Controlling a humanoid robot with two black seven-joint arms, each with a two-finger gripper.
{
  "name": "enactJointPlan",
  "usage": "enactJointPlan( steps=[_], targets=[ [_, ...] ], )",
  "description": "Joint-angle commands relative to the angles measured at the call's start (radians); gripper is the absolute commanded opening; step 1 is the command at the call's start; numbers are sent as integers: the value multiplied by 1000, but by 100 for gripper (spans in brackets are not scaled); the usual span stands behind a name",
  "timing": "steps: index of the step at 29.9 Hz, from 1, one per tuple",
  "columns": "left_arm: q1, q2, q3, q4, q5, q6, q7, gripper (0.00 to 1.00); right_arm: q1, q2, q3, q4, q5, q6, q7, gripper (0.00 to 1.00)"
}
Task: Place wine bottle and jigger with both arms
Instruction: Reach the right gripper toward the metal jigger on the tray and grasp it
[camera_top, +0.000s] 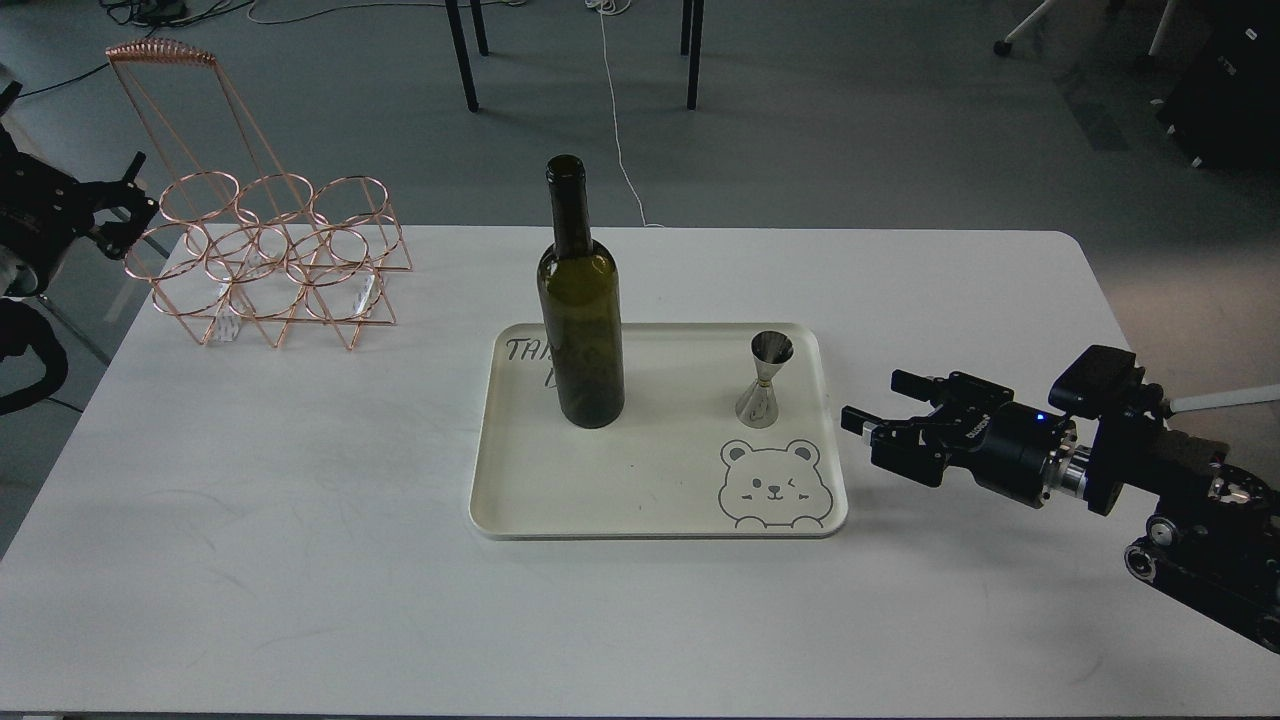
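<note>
The dark olive-green wine bottle (581, 320) stands upright at the back left of the cream tray (600, 490). The steel jigger (766, 380) stands upright at the tray's back right. My right gripper (878, 402) is low over the table just right of the tray. Its fingers (912, 381) are spread, point left toward the jigger and hold nothing. My left gripper (128, 205) is at the far left edge, off the table beside the wire rack. It is small and dark, and its fingers cannot be told apart.
A copper wire bottle rack (265, 255) with several rings stands at the table's back left. The tray has a bear drawing (772, 485) at its front right. The white table (300, 560) ends at the right behind my right arm. Chair legs and cables are on the floor beyond.
</note>
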Motion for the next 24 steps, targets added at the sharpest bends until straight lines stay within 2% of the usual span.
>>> enactJointPlan(
  steps=[1, 3, 7, 13, 19, 24],
  targets=[
    [1, 6, 0, 0, 3, 0, -2, 98, 51, 115, -60, -131, -13, -26, 0, 73],
    [1, 9, 0, 0, 3, 0, -2, 98, 75, 175, -71, -189, -13, -30, 0, 69],
    [1, 15, -2, 0, 3, 0, -2, 98, 106, 262, -73, -275, -13, -47, 0, 69],
    [1, 15, 0, 2, 3, 0, -4, 98, 126, 324, -73, -329, -13, -47, 0, 65],
    [1, 15, -2, 2, 3, 2, -4, 98, 151, 338, -76, -339, -13, -47, 0, 51],
    [0, 14, -2, 2, 4, 2, -4, 98, 163, 335, -131, -339, -13, -46, 0, 31]
  ],
)
